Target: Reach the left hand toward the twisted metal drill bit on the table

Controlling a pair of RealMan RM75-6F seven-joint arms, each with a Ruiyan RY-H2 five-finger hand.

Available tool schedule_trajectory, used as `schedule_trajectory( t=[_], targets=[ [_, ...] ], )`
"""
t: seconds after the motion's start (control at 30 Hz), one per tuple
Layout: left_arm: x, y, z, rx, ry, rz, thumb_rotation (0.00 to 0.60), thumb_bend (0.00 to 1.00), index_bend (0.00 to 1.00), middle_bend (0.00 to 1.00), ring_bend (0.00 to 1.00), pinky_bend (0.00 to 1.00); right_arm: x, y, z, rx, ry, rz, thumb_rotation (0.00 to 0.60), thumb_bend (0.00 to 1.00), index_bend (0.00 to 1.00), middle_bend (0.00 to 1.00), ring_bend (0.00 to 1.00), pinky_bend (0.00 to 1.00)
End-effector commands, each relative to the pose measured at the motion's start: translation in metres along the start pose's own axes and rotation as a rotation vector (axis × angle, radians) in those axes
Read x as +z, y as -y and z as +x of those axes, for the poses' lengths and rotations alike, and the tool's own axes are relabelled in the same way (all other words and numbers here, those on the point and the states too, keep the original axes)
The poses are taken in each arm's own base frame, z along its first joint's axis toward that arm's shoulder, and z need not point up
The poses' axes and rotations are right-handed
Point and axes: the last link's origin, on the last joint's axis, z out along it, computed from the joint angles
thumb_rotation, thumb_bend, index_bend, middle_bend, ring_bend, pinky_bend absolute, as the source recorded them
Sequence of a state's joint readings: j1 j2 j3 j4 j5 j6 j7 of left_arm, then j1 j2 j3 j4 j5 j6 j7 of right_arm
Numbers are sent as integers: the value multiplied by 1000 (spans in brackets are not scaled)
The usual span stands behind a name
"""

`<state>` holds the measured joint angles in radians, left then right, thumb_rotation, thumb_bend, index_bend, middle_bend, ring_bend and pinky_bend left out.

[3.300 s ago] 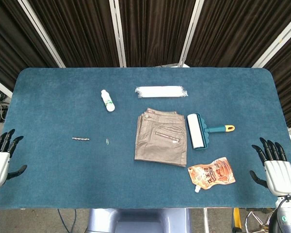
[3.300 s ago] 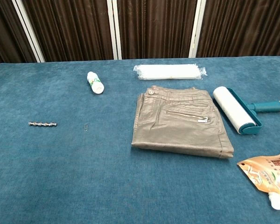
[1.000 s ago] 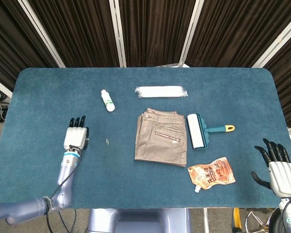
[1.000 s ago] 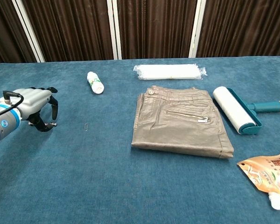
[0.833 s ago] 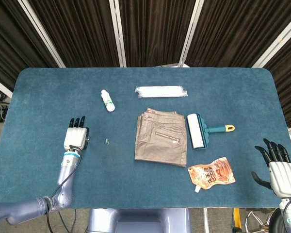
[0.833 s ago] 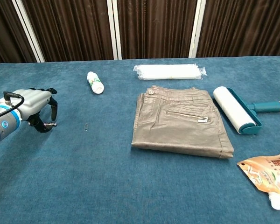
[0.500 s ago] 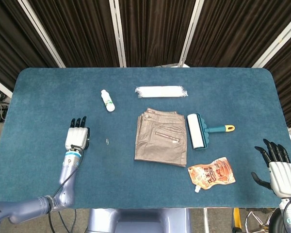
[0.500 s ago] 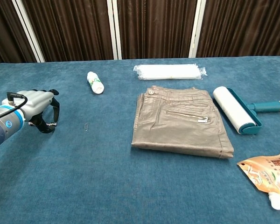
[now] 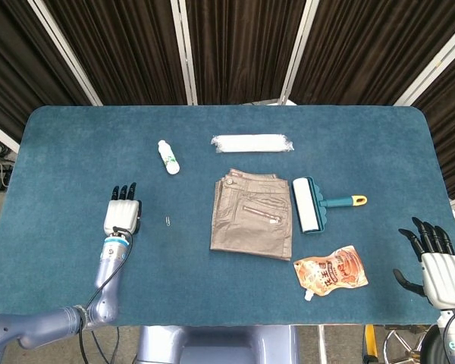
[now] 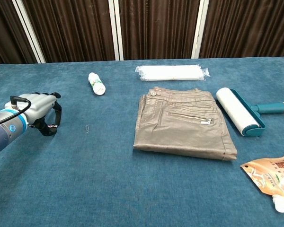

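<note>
- On the near-left part of the blue desk point(image 9: 61, 152): the left robot hand point(image 9: 122, 215) rests palm down, its dark fingers point(image 10: 58, 109) curled toward the cloth.
- Beneath that hand lies the twisted metal drill bit point(image 10: 50, 126); only a short piece shows between the fingers in the chest view, and the head view hides it entirely. Whether the fingers actually clasp it cannot be told.
- Just right of the left robot hand, apart from it: a small paper clip point(image 9: 169, 221) lying flat.
- Farther back: a small white bottle point(image 9: 168, 157) on its side, and right of it a long clear packet of white contents point(image 9: 252, 142).
- Centre of the desk: folded brown trousers point(image 9: 252, 214), zip pocket uppermost.
- Just beside the trousers, on their right: a lint roller point(image 9: 309, 205) with a teal frame and a yellow-tipped handle pointing right.
- Near the front edge, right of centre: an orange spouted pouch point(image 9: 331, 271).
- At the far right, above the desk near its edge: the right robot hand point(image 9: 434, 260), released, fingers spread and holding nothing.
</note>
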<state>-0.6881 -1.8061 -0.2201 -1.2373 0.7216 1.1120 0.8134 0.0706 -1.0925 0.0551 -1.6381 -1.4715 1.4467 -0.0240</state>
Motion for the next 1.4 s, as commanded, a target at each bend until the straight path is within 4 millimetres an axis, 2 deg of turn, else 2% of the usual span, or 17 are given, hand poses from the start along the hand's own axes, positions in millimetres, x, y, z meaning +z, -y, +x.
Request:
schedule_trajectory(
  t=[0.03,0.53,0.73,1.0,1.4],
  targets=[
    [0,0,0,1,0,1,600,406,514,0,0,0,0,0,0,-1,0,0,600,164,187,6,0,0],
    [-2,3,-1,-7,-4,3,600,412,581,0,0,0,0,-1,0,0,-1,-6,600,164,188,6,0,0],
    [-5,-1,13,-77,-30,-17,600,412,583,0,0,0,0,-1,0,-1,-2,-9,600,164,188,7,0,0],
    [-18,-12,41,-379,-67,-54,600,413,589,0,0,0,0,-1,0,-1,-3,-10,600,165,188,6,0,0],
    [-32,-22,48,-685,-35,-76,600,412,604,0,0,0,1,-1,0,-3,-2,-12,600,164,188,6,0,0]
  ],
)
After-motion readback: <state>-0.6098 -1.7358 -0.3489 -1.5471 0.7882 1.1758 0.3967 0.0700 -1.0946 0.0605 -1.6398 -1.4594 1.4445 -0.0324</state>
